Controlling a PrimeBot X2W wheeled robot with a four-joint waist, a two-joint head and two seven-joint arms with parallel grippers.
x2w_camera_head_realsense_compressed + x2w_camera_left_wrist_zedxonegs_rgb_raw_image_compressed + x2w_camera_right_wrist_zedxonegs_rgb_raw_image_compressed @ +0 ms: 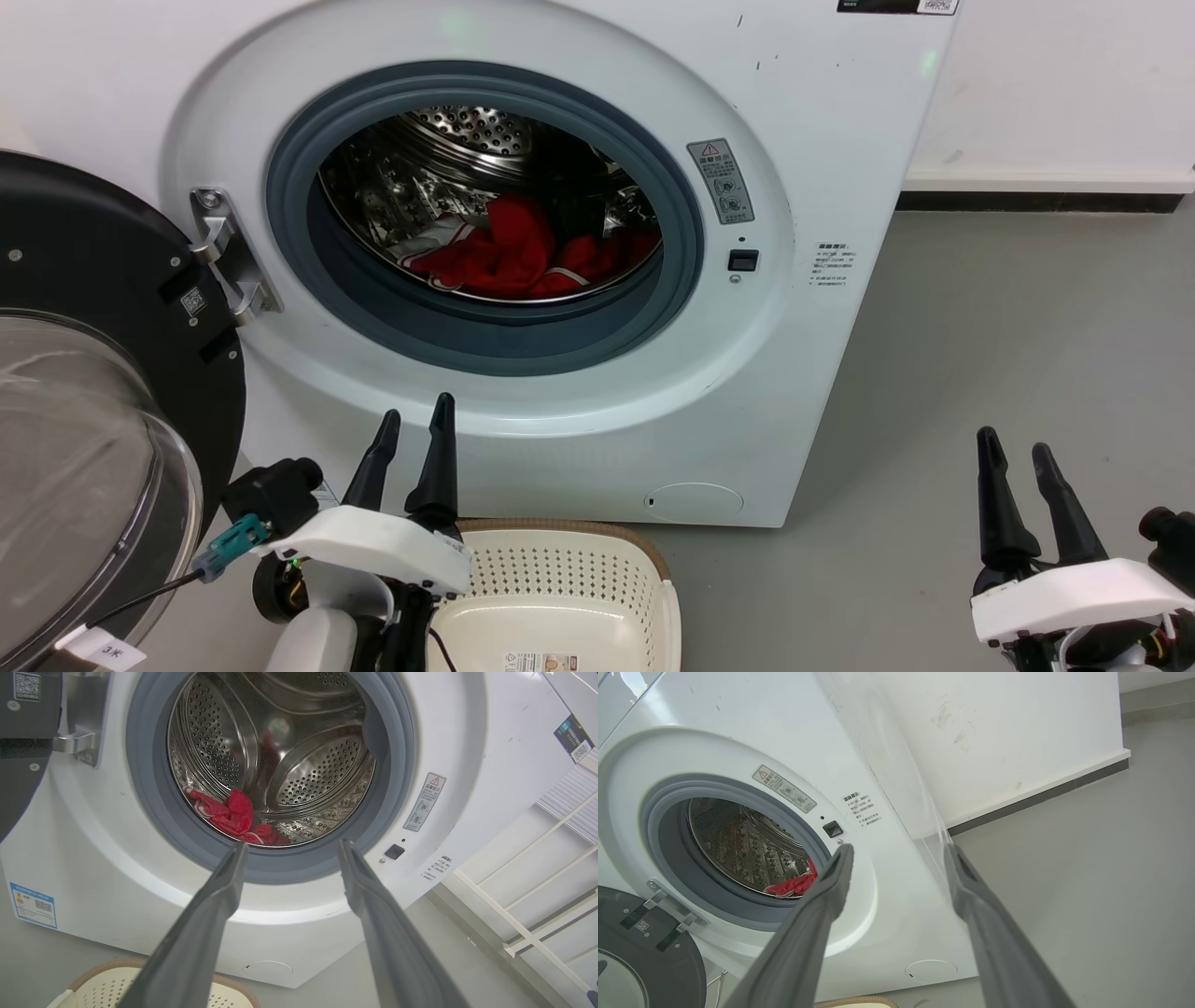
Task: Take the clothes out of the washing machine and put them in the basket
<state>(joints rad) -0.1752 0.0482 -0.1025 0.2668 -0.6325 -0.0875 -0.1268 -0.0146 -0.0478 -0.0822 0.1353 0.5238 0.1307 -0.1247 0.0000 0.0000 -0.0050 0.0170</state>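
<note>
- The door runs off the left and bottom edges of my head view, taking part of its glass with it.
- The basket is cut by the bottom edge there, and my left arm covers its left rim.
- The clothes sink behind the washer's grey seal; I cannot count the garments.
- In my right wrist view, a finger of my right pincer hides part of the clothes.
- The label print is too small to read.
- The washer's top is cut off by the head view's upper edge.
</note>
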